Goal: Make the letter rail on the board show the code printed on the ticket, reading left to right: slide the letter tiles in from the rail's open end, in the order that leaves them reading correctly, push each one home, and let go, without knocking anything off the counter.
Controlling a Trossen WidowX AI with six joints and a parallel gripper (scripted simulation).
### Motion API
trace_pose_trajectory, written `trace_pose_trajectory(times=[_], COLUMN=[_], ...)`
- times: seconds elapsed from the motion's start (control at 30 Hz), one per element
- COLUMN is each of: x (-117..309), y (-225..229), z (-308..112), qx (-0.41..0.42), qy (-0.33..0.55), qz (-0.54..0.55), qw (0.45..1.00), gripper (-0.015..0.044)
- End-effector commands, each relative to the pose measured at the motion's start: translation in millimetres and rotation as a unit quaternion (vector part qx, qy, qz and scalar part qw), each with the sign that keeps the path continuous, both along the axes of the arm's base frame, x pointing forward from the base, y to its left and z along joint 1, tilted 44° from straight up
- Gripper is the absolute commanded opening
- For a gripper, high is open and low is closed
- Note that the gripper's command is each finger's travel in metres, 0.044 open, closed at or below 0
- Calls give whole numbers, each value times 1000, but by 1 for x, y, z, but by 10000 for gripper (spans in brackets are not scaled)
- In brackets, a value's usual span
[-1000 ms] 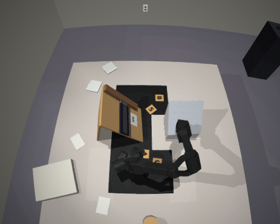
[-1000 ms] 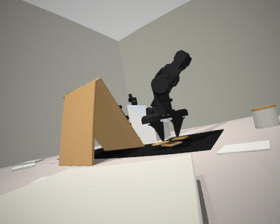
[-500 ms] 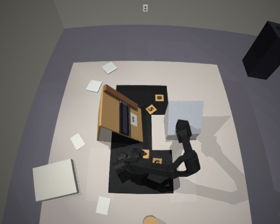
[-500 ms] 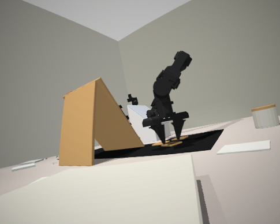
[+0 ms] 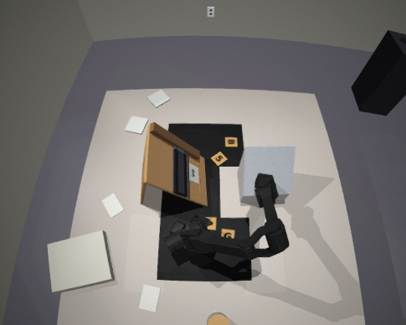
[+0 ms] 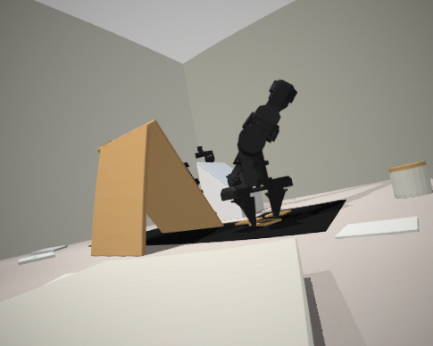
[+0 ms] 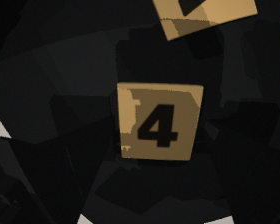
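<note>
The tan sloped board stands on the black mat, with the dark letter rail on its face and the white ticket beside the rail. Tan tiles 8 and 5 lie to the right of the board. Tiles V and G lie in front of it. My gripper is open and low over the mat, one finger on each side of tile 4. In the top view my gripper hides tile 4.
A pale block carries the arm's base. A white slab lies front left. Several white sheets are scattered around the board. A lidded cylinder stands near the counter's front edge. A black box stands off the counter.
</note>
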State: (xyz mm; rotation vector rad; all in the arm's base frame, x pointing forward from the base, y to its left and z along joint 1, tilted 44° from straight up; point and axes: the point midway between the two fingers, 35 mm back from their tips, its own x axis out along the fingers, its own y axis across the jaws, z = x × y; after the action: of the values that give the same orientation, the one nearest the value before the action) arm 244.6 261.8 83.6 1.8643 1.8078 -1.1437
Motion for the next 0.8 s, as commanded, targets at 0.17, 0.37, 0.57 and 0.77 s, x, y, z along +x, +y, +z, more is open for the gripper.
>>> trace_pose_trajectory(times=[0.17, 0.37, 0.57, 0.77], x=[0, 0, 0, 1], y=[0, 0, -3, -6], z=[-1, -1, 3, 5], qx=[-1, -1, -1, -1], qy=[0, 0, 0, 0], qz=[-2, -2, -2, -2], qw=[1000, 1000, 1000, 1000], gripper=[287, 247, 128, 0])
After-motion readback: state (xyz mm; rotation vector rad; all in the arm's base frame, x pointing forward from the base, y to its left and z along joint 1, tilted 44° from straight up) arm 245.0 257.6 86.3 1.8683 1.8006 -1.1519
